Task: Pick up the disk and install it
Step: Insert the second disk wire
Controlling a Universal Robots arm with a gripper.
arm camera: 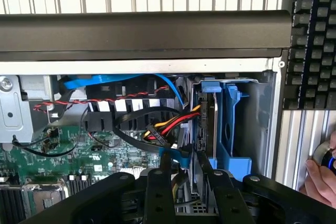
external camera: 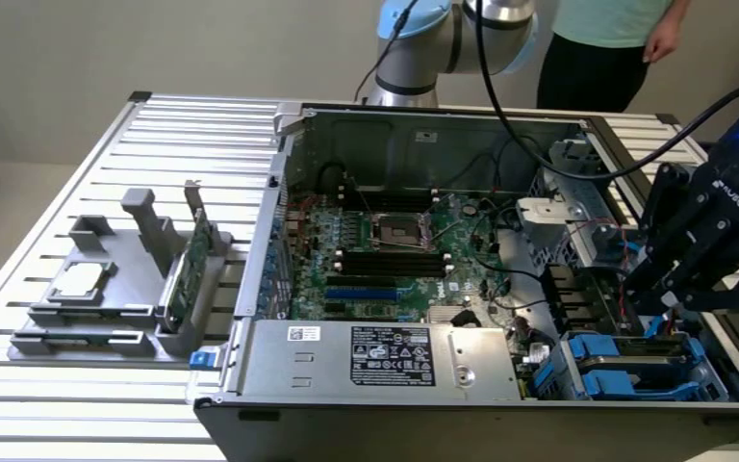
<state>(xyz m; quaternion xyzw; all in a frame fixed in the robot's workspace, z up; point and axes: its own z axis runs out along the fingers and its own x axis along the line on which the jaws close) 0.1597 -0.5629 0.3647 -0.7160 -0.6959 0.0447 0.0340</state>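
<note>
My fingers (arm camera: 160, 192) stand partly open, close together, and I can't tell whether they grip anything. Just past them the disk (arm camera: 223, 124) sits on edge in its blue carrier inside the computer case (external camera: 344, 409), beside bundled cables (arm camera: 157, 129).

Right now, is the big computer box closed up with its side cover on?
No, the computer case lies open on the table, so its green motherboard shows.

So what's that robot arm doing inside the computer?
The robot's gripper is reaching down into the open computer case, at the drive bay in the corner on the exterior view's right. The disk, in its blue carrier rails, sits in that bay just ahead of the gripper's fingers. A person stands behind the table.
</note>
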